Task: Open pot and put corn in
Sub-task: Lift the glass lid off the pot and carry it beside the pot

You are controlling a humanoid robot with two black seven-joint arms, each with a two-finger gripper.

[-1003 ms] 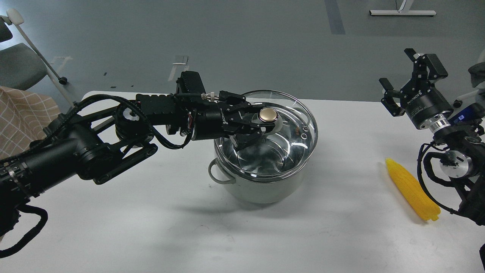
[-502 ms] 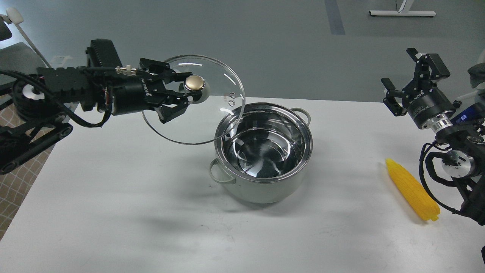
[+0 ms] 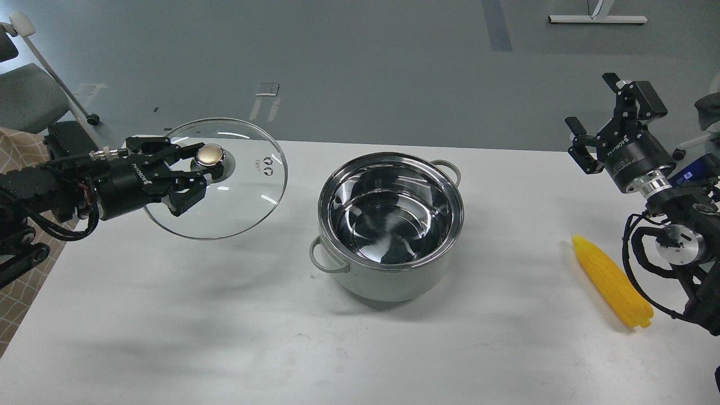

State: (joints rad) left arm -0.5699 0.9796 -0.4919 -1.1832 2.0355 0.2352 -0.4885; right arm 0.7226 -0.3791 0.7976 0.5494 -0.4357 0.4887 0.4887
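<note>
The pale grey-green pot [image 3: 394,281] stands uncovered at the table's middle, its shiny steel interior empty. My left gripper [image 3: 198,173] is shut on the brass knob of the round glass lid [image 3: 247,191], holding it above the table's far left, well apart from the pot. The yellow corn cob [image 3: 612,281] lies on the table at the right, pointing away from me. My right gripper [image 3: 596,121] is open and empty, raised above the table's far right edge, behind the corn.
The white table [image 3: 225,326] has its left edge near my left arm. A chair [image 3: 25,101] and a checked cloth [image 3: 8,143] stand off the left side. My right arm's joints [image 3: 675,242] sit close beside the corn.
My left gripper has lifted the lid off the pot and carried it left and then lower, towards the table's left side. The pot now stands open. My right gripper has hardly moved.
</note>
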